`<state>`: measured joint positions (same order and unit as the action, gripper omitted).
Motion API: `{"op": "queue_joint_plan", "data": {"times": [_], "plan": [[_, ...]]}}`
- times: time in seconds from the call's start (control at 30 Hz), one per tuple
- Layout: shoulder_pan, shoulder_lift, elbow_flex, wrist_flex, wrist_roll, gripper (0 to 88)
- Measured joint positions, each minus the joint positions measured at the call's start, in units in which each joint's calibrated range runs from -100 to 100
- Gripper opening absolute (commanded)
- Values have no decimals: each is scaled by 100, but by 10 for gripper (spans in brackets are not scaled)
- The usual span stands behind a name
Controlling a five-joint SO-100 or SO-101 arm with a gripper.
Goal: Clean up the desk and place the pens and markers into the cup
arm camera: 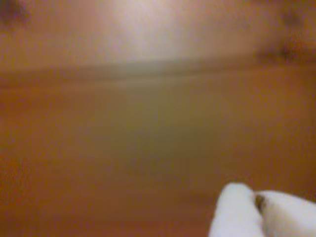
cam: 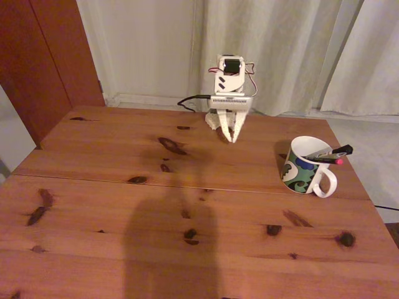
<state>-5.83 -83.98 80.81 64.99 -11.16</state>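
Note:
The white mug (cam: pixel 303 168) with its green, blue and black swirl stands at the right of the wooden desk (cam: pixel 124 205) in the fixed view, handle toward the front right. Pens and markers (cam: pixel 330 154) stick out of it to the right: a black cap and a red tip show. I cannot make out the teal pen. My white gripper (cam: pixel 233 137) hangs folded down at the desk's far edge, tips a hand's width above the wood, shut and empty. The blurred wrist view has the gripper (arm camera: pixel 259 202) with its fingertips (arm camera: pixel 234 212) pressed together over bare wood.
A black cable (cam: pixel 190 99) runs off the far edge behind the arm's base. Pale curtains hang behind the desk, and a dark wooden door (cam: pixel 43 56) stands at the left. A soft shadow lies across the front middle of the desk.

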Motion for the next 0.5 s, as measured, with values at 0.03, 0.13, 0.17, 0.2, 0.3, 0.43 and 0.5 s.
{"op": "queue_joint_plan", "data": {"times": [0.03, 0.13, 0.17, 0.2, 0.3, 0.43, 0.5], "plan": [[73, -127, 0, 290, 73, 7], [213, -466, 0, 1029, 234, 7], [249, -576, 0, 1236, 259, 7], [264, -678, 0, 1435, 278, 7], [279, -1034, 212, 1833, 317, 7], [381, -1347, 654, 1817, 410, 7], [528, -1441, 713, 1817, 449, 7]]}}
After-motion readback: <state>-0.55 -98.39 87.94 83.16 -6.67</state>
